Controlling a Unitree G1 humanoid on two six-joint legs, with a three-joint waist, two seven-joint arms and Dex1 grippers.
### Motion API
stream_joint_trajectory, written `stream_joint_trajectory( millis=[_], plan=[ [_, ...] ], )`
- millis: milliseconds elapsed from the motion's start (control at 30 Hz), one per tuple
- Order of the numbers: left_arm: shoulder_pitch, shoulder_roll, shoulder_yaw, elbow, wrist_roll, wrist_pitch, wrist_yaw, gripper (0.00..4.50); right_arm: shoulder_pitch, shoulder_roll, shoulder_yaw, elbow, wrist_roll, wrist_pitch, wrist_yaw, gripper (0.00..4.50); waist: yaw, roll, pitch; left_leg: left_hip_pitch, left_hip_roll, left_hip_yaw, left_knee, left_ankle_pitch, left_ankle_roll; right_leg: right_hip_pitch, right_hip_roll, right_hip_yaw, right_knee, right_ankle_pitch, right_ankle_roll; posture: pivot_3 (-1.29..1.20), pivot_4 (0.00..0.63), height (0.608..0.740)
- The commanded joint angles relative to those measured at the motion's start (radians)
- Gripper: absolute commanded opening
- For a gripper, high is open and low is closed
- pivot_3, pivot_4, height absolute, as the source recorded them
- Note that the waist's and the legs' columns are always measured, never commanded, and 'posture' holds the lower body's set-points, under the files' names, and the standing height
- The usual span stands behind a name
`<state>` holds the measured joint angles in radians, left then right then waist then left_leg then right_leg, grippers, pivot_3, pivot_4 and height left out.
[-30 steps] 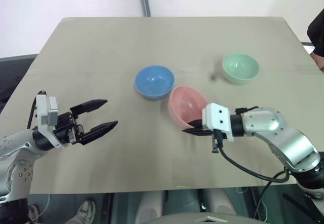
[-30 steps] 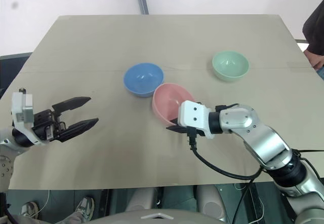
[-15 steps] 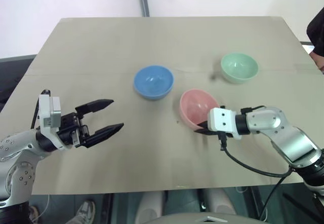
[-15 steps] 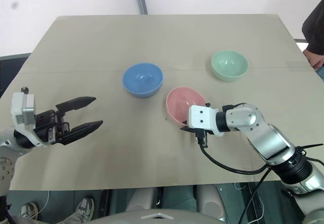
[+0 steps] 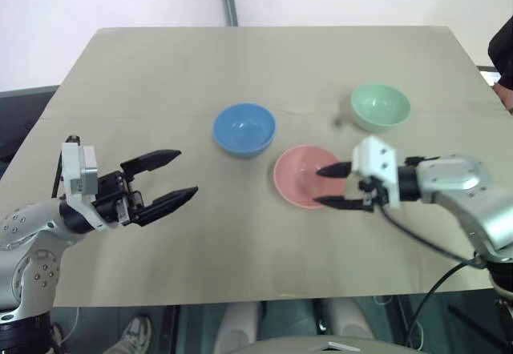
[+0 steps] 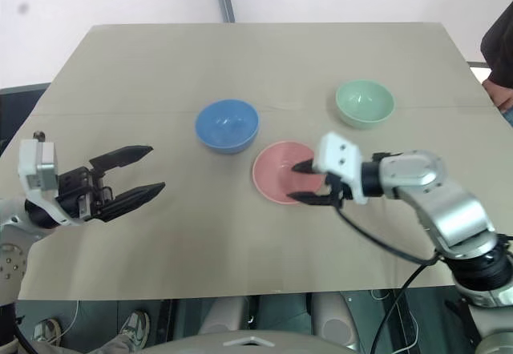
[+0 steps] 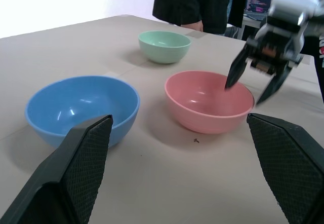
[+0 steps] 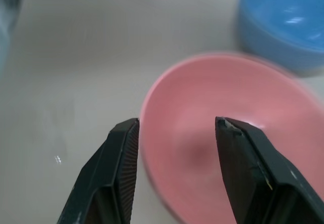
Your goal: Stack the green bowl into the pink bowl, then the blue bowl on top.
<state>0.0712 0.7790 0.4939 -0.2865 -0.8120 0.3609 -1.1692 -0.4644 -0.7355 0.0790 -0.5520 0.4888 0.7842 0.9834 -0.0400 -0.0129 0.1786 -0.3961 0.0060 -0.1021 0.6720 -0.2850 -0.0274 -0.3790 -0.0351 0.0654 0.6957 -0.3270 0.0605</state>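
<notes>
- Left eye view: left gripper (image 5: 183,174) is hovering released, grasping nothing;
- blue bowl (image 5: 244,128), pink bowl (image 5: 304,176) and green bowl (image 5: 380,106) are sitting apart, nothing stacked;
- right gripper (image 5: 328,187) is spreading over the pink rim, empty.

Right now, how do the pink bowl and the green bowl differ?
The pink bowl sits nearer the robot, with the open right gripper straddling its rim; the green bowl sits farther back with nothing at it. Pink lies close to the blue bowl; green stands apart. Both are upright, empty and similar in size.

Silver arms (image 5: 469,182); black fingers (image 5: 335,170); black cable (image 5: 417,246)
</notes>
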Motion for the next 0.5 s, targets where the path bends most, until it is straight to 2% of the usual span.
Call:
stream_joint_trajectory(
  millis=[33, 133, 267, 500],
  plan=[
    [-0.017, -0.014, -0.015, -0.046, -0.024, 0.006, 0.022, 4.5, -0.063, -0.003, -0.081, 0.071, -0.039, -0.001, -0.112, 2.74, -0.001, 0.0, 0.0, 0.001, 0.0, 0.0, 0.0, 0.0, 0.0, 0.0, 0.0, 0.0, 0.001, 0.0, 0.0, 0.0, 0.15, 0.74],
    [-0.034, -0.027, -0.038, -0.054, -0.029, 0.014, 0.039, 4.5, -0.13, 0.003, -0.021, 0.341, -0.228, -0.148, -0.229, 2.74, -0.001, 0.0, 0.0, 0.001, -0.001, 0.002, 0.0, 0.0, 0.0, 0.0, 0.0, 0.001, 0.001, 0.0, 0.0, 0.0, 0.15, 0.74],
    [-0.056, -0.027, -0.05, -0.067, -0.036, 0.023, 0.049, 4.5, -0.265, 0.048, 0.092, 0.694, -0.412, -0.38, -0.278, 2.74, -0.01, 0.0, 0.0, 0.0, -0.001, 0.004, 0.0, 0.002, -0.003, -0.002, 0.001, 0.003, 0.001, 0.0, 0.0, 0.0, 0.15, 0.74],
    [-0.05, -0.027, -0.036, -0.103, -0.053, 0.036, 0.066, 4.5, -0.409, 0.128, 0.162, 1.036, -0.533, -0.539, -0.271, 2.74, -0.03, 0.0, 0.0, 0.0, 0.0, 0.005, -0.001, 0.002, -0.004, -0.003, 0.001, 0.004, 0.0, 0.0, 0.0, 0.0, 0.15, 0.74]
  ],
)
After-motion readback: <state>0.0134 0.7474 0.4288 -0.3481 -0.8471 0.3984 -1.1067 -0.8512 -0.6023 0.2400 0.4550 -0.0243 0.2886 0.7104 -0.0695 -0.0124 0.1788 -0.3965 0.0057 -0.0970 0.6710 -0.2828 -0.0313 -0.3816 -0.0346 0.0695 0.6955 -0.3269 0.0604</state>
